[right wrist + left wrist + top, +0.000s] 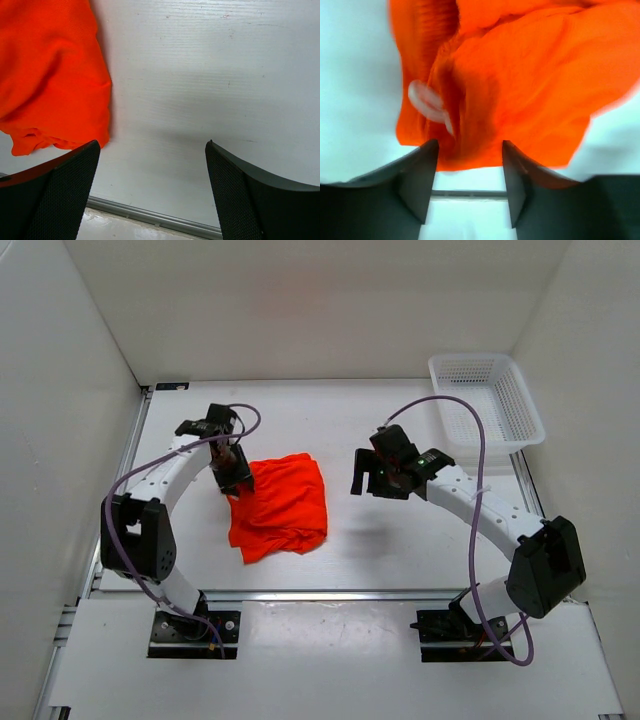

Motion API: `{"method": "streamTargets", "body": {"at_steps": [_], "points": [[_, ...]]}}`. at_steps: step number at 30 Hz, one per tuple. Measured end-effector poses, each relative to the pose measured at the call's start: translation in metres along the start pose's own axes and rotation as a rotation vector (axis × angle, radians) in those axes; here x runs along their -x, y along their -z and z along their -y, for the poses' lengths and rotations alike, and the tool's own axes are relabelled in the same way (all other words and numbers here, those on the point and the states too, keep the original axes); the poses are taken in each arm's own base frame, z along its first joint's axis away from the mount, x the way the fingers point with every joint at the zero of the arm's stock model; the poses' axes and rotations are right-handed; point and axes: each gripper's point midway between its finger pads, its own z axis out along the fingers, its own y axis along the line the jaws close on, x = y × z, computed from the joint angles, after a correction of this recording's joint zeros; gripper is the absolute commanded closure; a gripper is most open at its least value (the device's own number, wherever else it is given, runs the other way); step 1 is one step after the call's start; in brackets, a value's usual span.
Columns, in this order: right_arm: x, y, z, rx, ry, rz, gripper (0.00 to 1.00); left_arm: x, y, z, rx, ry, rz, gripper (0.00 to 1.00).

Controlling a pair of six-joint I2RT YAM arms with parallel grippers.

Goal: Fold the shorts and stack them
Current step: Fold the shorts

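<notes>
Avoid dragging orange shorts [285,505] unfolded with left gripper [470,142] (closure indeterminable) at their 10 o'clock corner; keep spread right gripper [152,144] clear.

- Bright orange fabric shorts [280,505]: a small white mark.
- White flat counter [400,545] beneath the shorts: plain.
- White rectangular plastic basket [487,398], far right of the shorts: lattice pattern.
- Black left gripper [237,485] and black right gripper [357,472], either side of the shorts.

Orange shorts [50,75] beside wide-spread gripper [151,145]
</notes>
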Motion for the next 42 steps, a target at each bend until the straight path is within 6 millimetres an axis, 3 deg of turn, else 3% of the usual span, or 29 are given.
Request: {"method": "streamTargets", "body": {"at_steps": [2,6,12,17,21,23,25,28,29,31,34,37,42], "points": [[0.0,0.0,0.0,-0.001,0.004,-0.001,0.09,-0.008,-0.017,-0.019,0.045,0.045,-0.044,0.17],[-0.003,0.0,0.001,-0.001,0.013,-0.014,0.06,-0.023,-0.042,-0.051,0.116,0.129,-0.126,0.16],[-0.015,-0.008,-0.008,0.051,0.036,-0.087,0.01,-0.016,-0.04,-0.054,0.103,0.153,-0.094,0.17],[-0.032,-0.046,-0.042,0.158,0.066,-0.221,0.01,-0.011,-0.044,-0.065,0.102,0.174,-0.08,0.21],[-0.064,-0.085,-0.071,0.243,0.103,-0.337,0.04,-0.012,-0.058,-0.074,0.102,0.199,-0.104,0.24],[-0.082,-0.098,-0.078,0.263,0.116,-0.394,0.11,-0.011,-0.063,-0.075,0.091,0.206,-0.117,0.24],[-0.083,-0.1,-0.092,0.308,0.125,-0.401,0.18,-0.01,-0.066,-0.075,0.077,0.209,-0.121,0.24],[-0.084,-0.108,-0.102,0.346,0.138,-0.396,0.63,-0.009,-0.067,-0.075,0.062,0.208,-0.127,0.25],[-0.086,-0.111,-0.103,0.349,0.128,-0.403,0.86,-0.009,-0.067,-0.075,0.057,0.208,-0.131,0.25],[-0.087,-0.115,-0.103,0.343,0.115,-0.408,1.0,-0.009,-0.069,-0.074,0.047,0.206,-0.142,0.25],[-0.082,-0.117,-0.1,0.317,0.084,-0.378,1.0,-0.005,-0.071,-0.071,0.033,0.186,-0.158,0.26],[-0.076,-0.114,-0.082,0.274,0.025,-0.339,1.0,-0.004,-0.075,-0.06,0.01,0.151,-0.178,0.28],[-0.059,-0.095,-0.033,0.165,-0.089,-0.227,1.0,-0.013,-0.083,-0.011,-0.046,0.016,-0.204,0.29]]}}
